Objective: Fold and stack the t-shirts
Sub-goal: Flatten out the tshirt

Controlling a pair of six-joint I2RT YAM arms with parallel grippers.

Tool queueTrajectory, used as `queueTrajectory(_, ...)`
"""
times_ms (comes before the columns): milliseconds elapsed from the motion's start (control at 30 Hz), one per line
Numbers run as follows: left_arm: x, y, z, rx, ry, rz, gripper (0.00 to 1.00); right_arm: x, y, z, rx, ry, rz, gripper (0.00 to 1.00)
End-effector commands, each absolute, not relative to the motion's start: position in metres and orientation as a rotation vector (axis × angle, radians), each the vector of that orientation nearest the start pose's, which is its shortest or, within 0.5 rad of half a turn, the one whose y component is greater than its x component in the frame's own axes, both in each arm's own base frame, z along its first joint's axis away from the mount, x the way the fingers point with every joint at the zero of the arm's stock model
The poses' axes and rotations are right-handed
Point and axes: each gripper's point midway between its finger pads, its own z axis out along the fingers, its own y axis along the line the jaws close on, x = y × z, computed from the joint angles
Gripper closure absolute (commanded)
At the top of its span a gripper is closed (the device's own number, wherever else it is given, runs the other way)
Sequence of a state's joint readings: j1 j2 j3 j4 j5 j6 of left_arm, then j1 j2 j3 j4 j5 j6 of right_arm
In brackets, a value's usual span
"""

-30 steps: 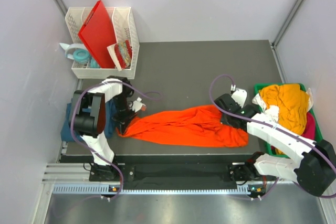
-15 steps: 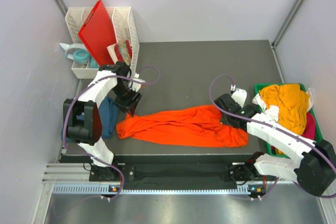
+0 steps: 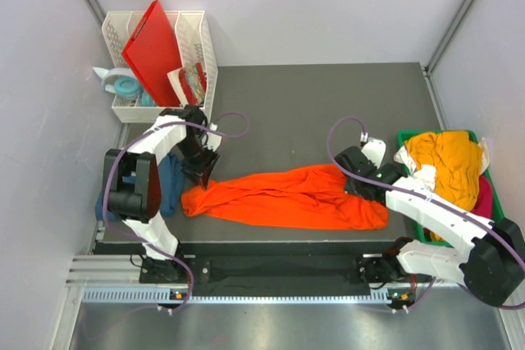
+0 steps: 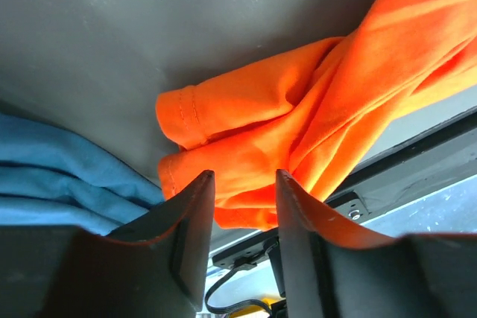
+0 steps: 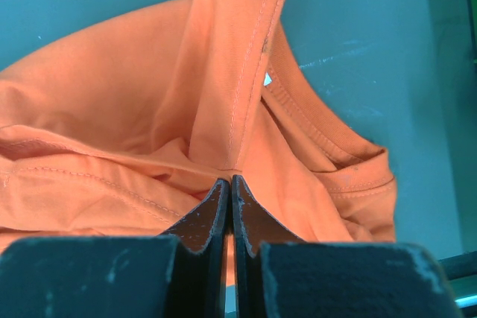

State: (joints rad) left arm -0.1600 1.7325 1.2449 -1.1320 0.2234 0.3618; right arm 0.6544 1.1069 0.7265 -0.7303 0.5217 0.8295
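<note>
The bright orange t-shirt (image 3: 287, 198) lies bunched and stretched in a long band across the table's front. My left gripper (image 3: 203, 175) is open and empty, just above the shirt's left end; in the left wrist view that gripper (image 4: 242, 182) has the orange cloth (image 4: 298, 124) beyond its spread fingers. My right gripper (image 3: 354, 179) is shut on a fold of the shirt's right end, near the collar; the right wrist view shows this gripper (image 5: 229, 181) pinching the orange fold (image 5: 231, 94). A dark teal-blue t-shirt (image 3: 168, 186) lies folded at the left edge and also shows in the left wrist view (image 4: 52, 184).
A green bin (image 3: 408, 138) at the right holds a mustard-yellow shirt (image 3: 447, 165), a pink one (image 3: 486, 198) and a white one (image 3: 424, 175). A white rack (image 3: 201, 47) at the back left holds the red board (image 3: 152, 51). A pair of white and teal headphones lies beside it.
My left gripper left the orange shirt's left end, swung toward the back, then came back a little toward the cloth. The right arm has not moved.
</note>
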Motion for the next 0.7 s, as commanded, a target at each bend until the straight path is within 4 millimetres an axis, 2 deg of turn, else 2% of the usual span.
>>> queueTrajectory(0, 0.244, -0.065, 0.063, 0.797, 3.063, -0.378, 0.61, 0.226, 0.094, 0.095, 0.352, 2.399, -0.094, 1.0)
queueTrajectory(267, 0.23, -0.06, 0.065, 0.844, 3.109, -0.379, 0.53, 0.226, 0.094, 0.092, 0.354, 2.403, -0.092, 1.0)
queueTrajectory(433, 0.219, -0.055, 0.058, 0.866, 3.165, -0.376, 0.54, 0.226, 0.095, 0.091, 0.356, 2.403, -0.087, 1.0)
queueTrajectory(500, 0.215, -0.056, 0.053, 0.863, 3.184, -0.4, 0.58, 0.226, 0.095, 0.091, 0.356, 2.401, -0.085, 1.0)
queueTrajectory(533, 0.213, -0.057, 0.053, 0.854, 3.188, -0.41, 0.65, 0.226, 0.095, 0.092, 0.356, 2.401, -0.085, 1.0)
queueTrajectory(600, 0.213, -0.057, 0.051, 0.853, 3.193, -0.406, 0.73, 0.225, 0.094, 0.091, 0.355, 2.404, -0.086, 1.0)
queueTrajectory(633, 0.21, -0.056, 0.049, 0.856, 3.204, -0.41, 0.8, 0.225, 0.094, 0.091, 0.358, 2.402, -0.085, 1.0)
queueTrajectory(667, 0.21, -0.056, 0.048, 0.857, 3.206, -0.403, 0.93, 0.225, 0.093, 0.091, 0.358, 2.402, -0.088, 1.0)
